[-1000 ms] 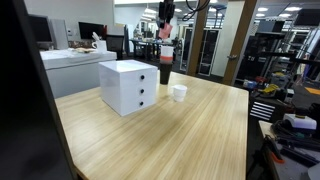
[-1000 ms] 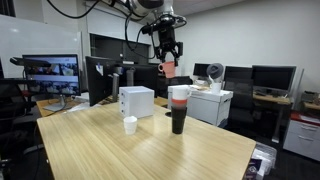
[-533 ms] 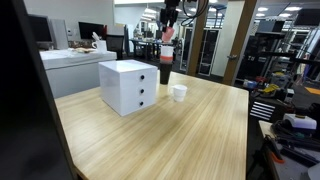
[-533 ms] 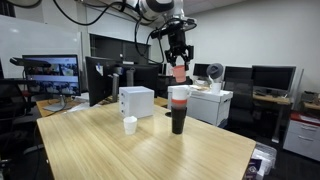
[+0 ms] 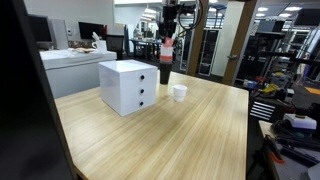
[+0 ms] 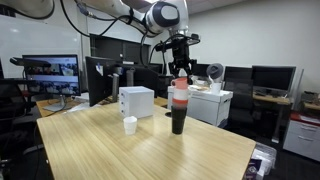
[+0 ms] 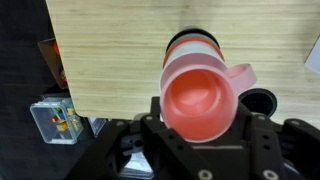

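Note:
My gripper (image 7: 200, 112) is shut on a salmon-pink cup (image 7: 200, 92) with a small handle, mouth facing the wrist camera. Directly beneath it stands a stack of cups (image 7: 188, 41), its black and white rims showing past the pink cup. In both exterior views the gripper (image 6: 181, 68) (image 5: 168, 22) hangs over the table's far side, with the pink cup (image 6: 181, 84) (image 5: 167, 48) right above the stack (image 6: 178, 112) (image 5: 165, 72). Whether cup and stack touch I cannot tell.
A white drawer box (image 5: 128, 86) (image 6: 136, 101) stands on the wooden table (image 5: 170, 135) (image 6: 150, 150), with a small white cup (image 5: 179, 92) (image 6: 130, 124) beside it. Desks, monitors and shelving surround the table. In the wrist view the table edge runs along the left, with a small box (image 7: 55, 120) on the floor.
The gripper has carried the pink cup sideways to a spot over the stack and lowered it closer to the top. Its grip has not changed.

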`<state>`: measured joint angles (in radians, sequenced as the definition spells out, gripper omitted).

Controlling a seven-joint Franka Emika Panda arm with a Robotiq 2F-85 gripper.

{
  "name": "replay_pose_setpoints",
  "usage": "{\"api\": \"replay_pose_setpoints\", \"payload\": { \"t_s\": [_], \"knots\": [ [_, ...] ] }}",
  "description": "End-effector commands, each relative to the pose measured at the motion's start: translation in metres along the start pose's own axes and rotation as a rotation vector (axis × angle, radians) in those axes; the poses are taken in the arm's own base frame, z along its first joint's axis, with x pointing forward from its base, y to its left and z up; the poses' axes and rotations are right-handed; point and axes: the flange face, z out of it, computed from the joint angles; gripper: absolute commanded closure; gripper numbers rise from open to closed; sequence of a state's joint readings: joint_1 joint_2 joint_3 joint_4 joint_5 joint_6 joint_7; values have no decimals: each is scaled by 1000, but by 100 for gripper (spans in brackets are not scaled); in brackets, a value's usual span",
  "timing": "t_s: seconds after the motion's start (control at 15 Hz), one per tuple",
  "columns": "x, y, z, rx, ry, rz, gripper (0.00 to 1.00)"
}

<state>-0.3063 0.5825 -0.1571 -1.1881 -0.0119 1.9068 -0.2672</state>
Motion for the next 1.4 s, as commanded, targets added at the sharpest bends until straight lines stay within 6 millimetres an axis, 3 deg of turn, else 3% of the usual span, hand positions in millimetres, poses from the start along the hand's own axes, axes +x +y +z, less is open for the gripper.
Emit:
{"api": "replay_pose_setpoints", "payload": {
  "t_s": [0.0,0.2,0.27,0.33,0.53,0.73,1.13,1.33],
  "knots": [
    [5,0,7,18,-27,19,59],
    [7,-2,6,13,-38,18,59],
    [7,-2,5,16,-39,20,9],
    [7,-2,4,15,-43,17,5],
    [4,-5,-3,14,-70,9,0],
    [0,-15,-23,20,-84,-17,0],
    [0,-74,-53,18,-48,-143,0],
    [-7,-103,-59,34,-51,-223,0]
  ]
}}
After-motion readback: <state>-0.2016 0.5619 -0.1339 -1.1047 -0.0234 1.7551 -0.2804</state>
